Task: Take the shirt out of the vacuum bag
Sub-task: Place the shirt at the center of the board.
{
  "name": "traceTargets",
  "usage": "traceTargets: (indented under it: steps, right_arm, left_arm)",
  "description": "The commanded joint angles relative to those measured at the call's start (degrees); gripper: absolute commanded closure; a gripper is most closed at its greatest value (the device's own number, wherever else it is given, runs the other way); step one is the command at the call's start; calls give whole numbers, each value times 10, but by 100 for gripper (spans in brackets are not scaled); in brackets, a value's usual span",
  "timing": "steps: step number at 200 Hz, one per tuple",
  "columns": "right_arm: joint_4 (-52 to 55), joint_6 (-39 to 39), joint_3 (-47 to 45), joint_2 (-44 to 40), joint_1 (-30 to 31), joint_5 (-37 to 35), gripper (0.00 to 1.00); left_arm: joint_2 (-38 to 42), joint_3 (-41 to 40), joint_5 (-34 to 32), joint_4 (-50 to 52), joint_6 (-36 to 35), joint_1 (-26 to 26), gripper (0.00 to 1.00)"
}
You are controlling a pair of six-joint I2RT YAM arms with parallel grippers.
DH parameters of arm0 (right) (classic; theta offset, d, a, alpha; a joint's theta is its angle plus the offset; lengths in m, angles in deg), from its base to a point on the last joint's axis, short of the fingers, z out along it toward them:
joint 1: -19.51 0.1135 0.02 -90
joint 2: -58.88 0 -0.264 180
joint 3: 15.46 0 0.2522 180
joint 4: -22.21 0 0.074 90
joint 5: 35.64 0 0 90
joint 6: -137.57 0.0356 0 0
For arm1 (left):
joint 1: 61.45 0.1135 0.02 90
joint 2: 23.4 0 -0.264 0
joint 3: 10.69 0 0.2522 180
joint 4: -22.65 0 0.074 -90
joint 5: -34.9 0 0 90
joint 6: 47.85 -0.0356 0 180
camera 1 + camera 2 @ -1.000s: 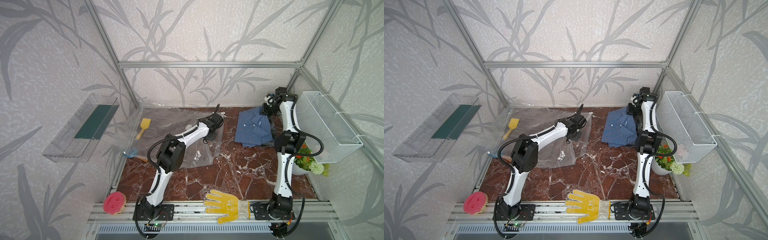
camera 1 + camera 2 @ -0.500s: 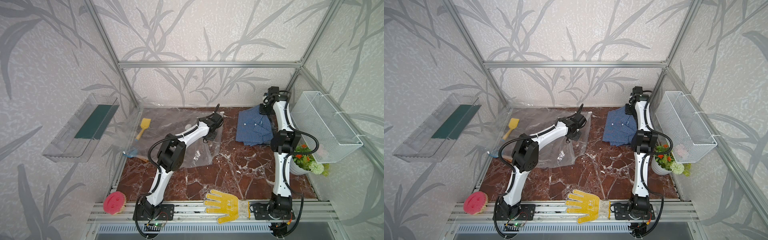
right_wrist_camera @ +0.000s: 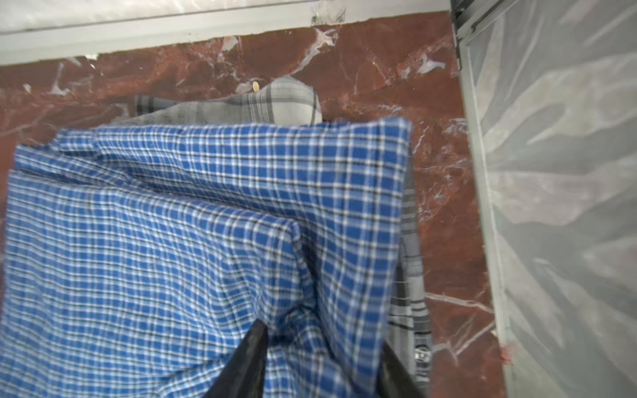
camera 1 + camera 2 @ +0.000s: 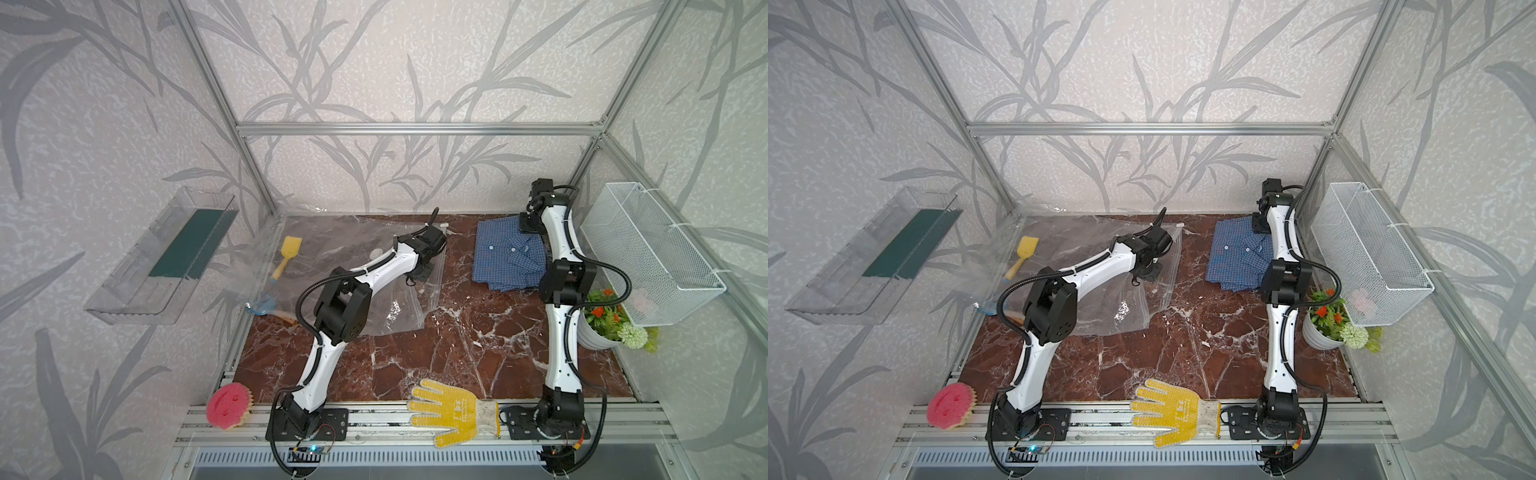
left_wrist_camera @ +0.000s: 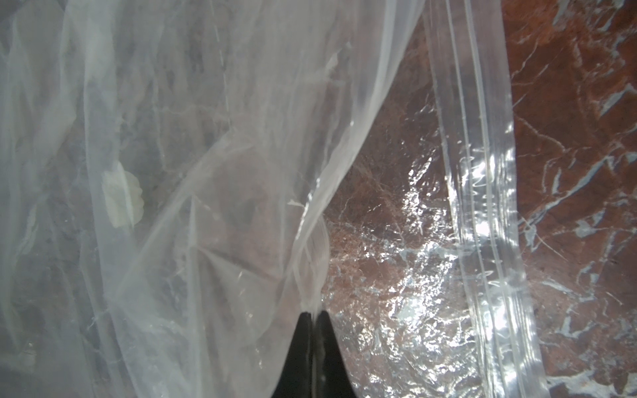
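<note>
Pinching the vacuum bag [image 5: 206, 138], left hand [image 5: 313, 314] is clamped; right hand [image 3: 322, 332] stands parted astride shirt [image 3: 172, 224].

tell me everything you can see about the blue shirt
The shirt is blue and white checked cloth with small white buttons, folded into a rough rectangle. It lies on the marble table near the far right corner, outside the vacuum bag and apart from it. The right gripper stands open over one edge, a raised fold between its fingers. Grey checked cloth shows beneath that edge.
</note>
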Motion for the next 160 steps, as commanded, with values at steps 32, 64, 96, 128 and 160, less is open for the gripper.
traceTargets:
  steps: [32, 64, 96, 128, 160]
  right_arm:
    - [25, 9, 13, -43, 17, -42, 33]
    - [-9, 28, -77, -122, 53, 16, 32]
    - [-72, 40, -223, -204, 102, 32, 32]
    - [-110, 49, -368, -250, 120, 40, 32]
    - [-131, 48, -452, -239, 110, 41, 32]
  left_arm:
    - [19, -1, 18, -8, -9, 1, 100]
    - [20, 11, 30, -13, -20, -8, 100]
    - [26, 15, 31, -14, -21, -15, 100]
    - [40, 2, 28, -16, -23, -17, 100]
    - [53, -14, 24, -22, -21, -18, 100]
